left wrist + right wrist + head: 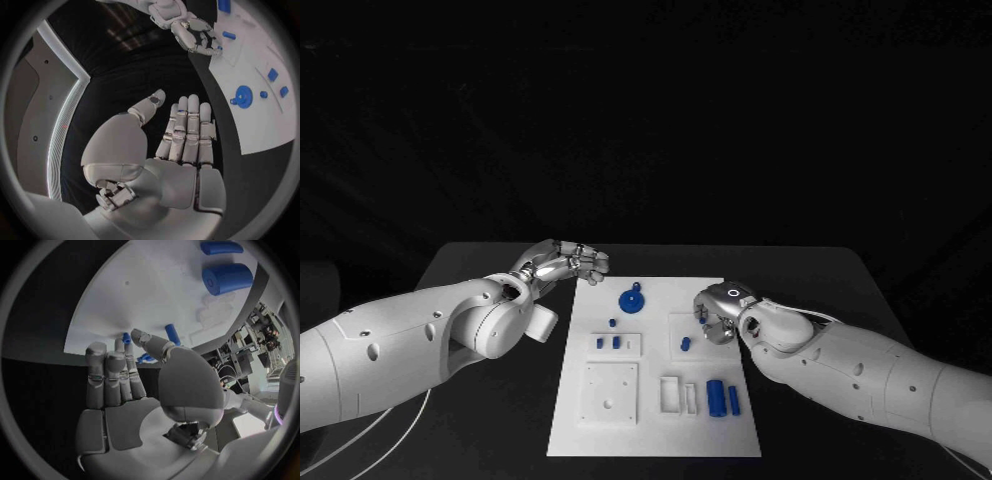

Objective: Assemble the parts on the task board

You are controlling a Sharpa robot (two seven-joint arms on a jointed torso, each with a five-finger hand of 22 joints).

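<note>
Black surface [488, 262], right robot hand [720, 312] empty-fingered over the task board [661, 425], risks knocking the small blue peg [687, 344] beside it.

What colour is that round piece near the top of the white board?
Blue: the round piece, clearest in the head view.

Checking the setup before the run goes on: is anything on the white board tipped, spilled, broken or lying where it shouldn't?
Nothing stands out. The white board lies flat and square on the table, and the blue pieces all rest on it, none off its edge. The left hand and right hand hold nothing.
</note>
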